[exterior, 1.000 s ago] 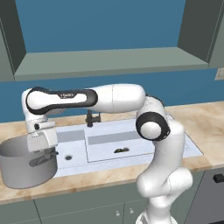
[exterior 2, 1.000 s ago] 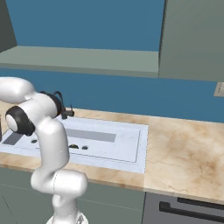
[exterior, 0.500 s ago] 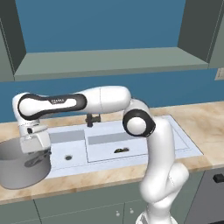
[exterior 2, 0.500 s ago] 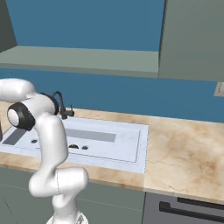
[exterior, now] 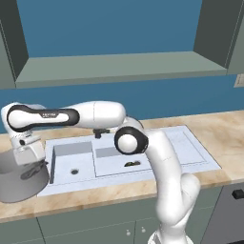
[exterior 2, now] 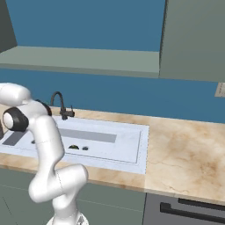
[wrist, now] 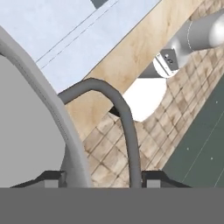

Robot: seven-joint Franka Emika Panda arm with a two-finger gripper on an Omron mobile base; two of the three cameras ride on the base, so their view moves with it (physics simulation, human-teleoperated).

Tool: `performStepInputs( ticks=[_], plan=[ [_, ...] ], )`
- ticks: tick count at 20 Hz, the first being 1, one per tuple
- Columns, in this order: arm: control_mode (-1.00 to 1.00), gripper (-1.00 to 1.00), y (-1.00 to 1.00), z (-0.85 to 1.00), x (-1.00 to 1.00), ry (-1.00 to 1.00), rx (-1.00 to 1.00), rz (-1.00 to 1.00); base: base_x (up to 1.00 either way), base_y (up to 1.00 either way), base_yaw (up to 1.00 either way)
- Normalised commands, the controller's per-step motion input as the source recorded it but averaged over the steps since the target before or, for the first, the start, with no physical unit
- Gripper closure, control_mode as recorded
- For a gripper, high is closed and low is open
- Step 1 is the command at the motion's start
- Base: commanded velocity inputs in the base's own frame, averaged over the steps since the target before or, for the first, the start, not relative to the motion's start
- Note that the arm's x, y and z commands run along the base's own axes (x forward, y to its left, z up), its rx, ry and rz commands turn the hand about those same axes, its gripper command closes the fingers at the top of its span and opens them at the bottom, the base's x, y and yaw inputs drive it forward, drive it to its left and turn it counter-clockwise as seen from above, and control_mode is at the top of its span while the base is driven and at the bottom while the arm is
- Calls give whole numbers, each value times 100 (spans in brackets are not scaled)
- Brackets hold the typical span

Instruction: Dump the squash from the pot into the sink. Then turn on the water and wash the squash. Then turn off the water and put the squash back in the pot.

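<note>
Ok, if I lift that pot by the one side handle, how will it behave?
The pot looks like rigid metal, so it shouldn't flex. Lifted by the one thin loop handle between the gripper tips, it will probably tilt down on its far side. The squash lies in the sink, so the pot is likely fairly light.

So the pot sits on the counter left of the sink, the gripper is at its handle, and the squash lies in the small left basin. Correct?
One detail is wrong: the squash lies in the larger right basin of the sink, near its drain, as the left base view shows. The pot does sit on the counter left of the sink, with the gripper at its handle.
</note>
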Motion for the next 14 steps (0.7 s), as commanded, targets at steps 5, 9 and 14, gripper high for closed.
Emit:
performStepInputs(
  ticks=[5,9,14],
  plan=[
    [-100,100,31,-5,3,-6,-18,-4,0,0,0],
    [-100,100,5,-12,0,-9,-17,-4,0,0,0],
    [-100,100,-4,-6,-14,-10,-14,-5,0,0,0]
  ],
)
